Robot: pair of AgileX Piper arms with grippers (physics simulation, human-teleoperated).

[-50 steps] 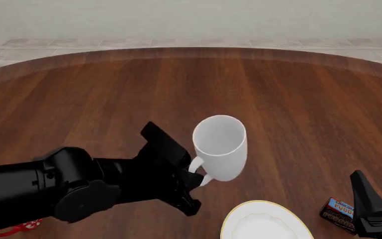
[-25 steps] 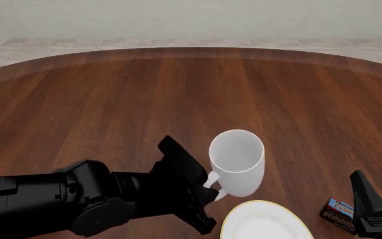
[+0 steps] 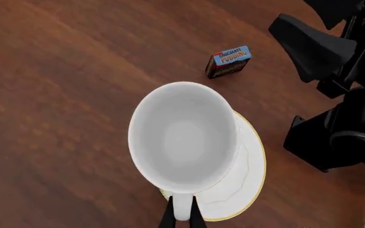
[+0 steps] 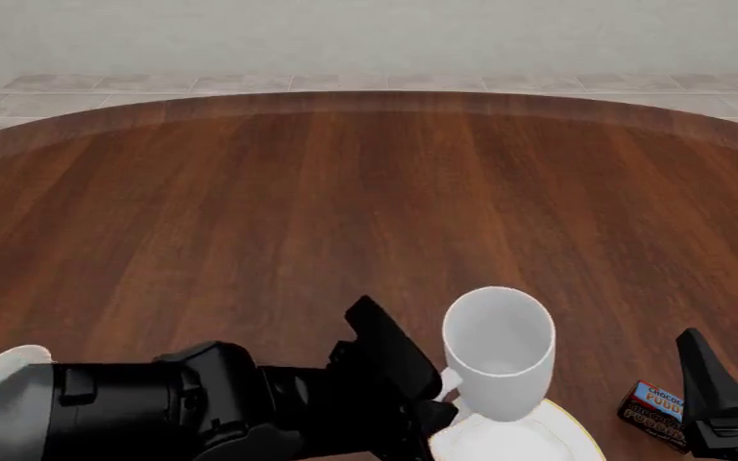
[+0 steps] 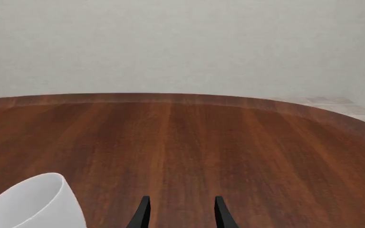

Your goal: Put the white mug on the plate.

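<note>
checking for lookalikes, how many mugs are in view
1: the white mug, held by its handle in the left gripper above the plate. The left arm hides part of the near table, so another could be out of sight.

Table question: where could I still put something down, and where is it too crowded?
The table is bare wood across its whole far half, from the mug out to the curved far edge. The near edge is crowded: left tool shut on the mug's handle above the plate, pudding box and right tool on the right.
</note>
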